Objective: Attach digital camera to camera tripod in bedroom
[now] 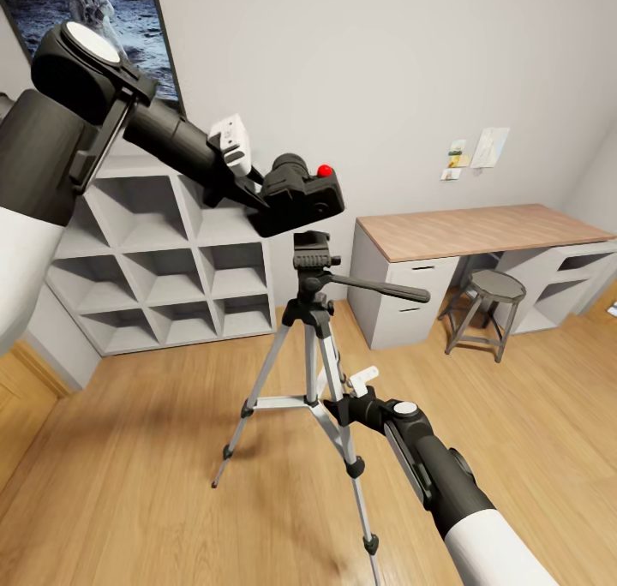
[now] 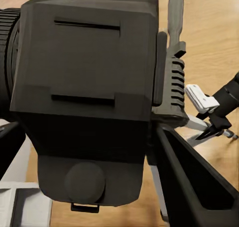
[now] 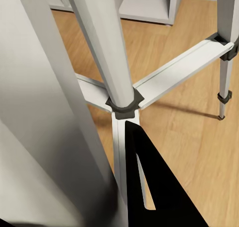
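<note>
My left gripper [image 1: 272,199] is shut on the digital camera [image 1: 302,197], a black box with a red button on top, held tilted just above the black head of the camera tripod [image 1: 310,312]. A small gap shows between camera and head. The left wrist view has the camera's top [image 2: 84,87] close up, with the tripod head [image 2: 172,82] beyond it. My right gripper [image 1: 340,408] is shut on a silver tripod leg low down. In the right wrist view that leg [image 3: 50,117] runs beside a black finger [image 3: 149,187], with the centre column [image 3: 107,53] and braces behind.
White cube shelves [image 1: 163,269] stand against the wall behind the tripod. A wood-topped desk [image 1: 480,230] with a round stool [image 1: 495,290] is at the right. An astronaut poster [image 1: 94,12] hangs at the upper left. Light plank floor [image 1: 154,449] surrounds the tripod's feet.
</note>
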Robot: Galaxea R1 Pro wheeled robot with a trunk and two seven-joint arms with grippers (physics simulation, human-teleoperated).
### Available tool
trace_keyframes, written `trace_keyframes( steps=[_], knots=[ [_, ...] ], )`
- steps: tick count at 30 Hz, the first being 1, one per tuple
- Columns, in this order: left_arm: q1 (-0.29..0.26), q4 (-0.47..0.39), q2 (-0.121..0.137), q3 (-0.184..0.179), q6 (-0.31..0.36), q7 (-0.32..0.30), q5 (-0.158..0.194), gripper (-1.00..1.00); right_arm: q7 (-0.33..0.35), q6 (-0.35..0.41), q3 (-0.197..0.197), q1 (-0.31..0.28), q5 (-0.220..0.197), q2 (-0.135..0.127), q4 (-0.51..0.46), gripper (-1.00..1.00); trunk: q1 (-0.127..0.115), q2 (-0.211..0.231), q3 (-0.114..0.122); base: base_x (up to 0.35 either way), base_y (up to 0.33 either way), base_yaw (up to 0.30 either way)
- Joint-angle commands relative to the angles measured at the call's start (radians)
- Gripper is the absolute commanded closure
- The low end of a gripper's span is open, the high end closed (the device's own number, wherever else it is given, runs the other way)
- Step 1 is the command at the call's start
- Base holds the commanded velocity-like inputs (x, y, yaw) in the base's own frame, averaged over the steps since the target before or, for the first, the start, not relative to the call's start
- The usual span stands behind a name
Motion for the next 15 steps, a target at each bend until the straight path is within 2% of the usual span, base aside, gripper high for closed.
trace_keyframes(
  steps=[1,4,8,13,15],
  knots=[
    [-0.001,-0.003,0.002,-0.004,0.013,-0.008,-0.010,1.00,0.006,0.004,-0.001,-0.001,0.004,0.001,-0.002,1.00,0.000,-0.002,-0.002,0.000,0.000,0.000],
    [-0.001,-0.010,0.007,-0.008,0.022,-0.008,-0.017,1.00,0.006,0.004,-0.001,-0.001,0.004,0.000,-0.002,1.00,0.000,-0.002,-0.002,0.000,0.000,0.000],
    [-0.004,-0.052,0.029,-0.008,0.034,-0.009,-0.022,1.00,0.006,0.004,-0.002,-0.001,0.004,-0.001,-0.002,1.00,0.000,-0.002,-0.002,0.000,0.000,0.000],
    [-0.004,-0.064,0.030,-0.004,0.043,-0.008,-0.016,1.00,0.006,0.004,-0.002,-0.001,0.004,-0.001,-0.002,1.00,0.000,-0.002,-0.002,0.000,0.000,0.000],
    [-0.004,-0.066,0.023,-0.001,0.047,-0.007,-0.012,1.00,0.006,0.004,-0.001,-0.001,0.004,-0.001,-0.002,1.00,0.000,-0.002,-0.002,0.000,0.000,0.000]
  ],
)
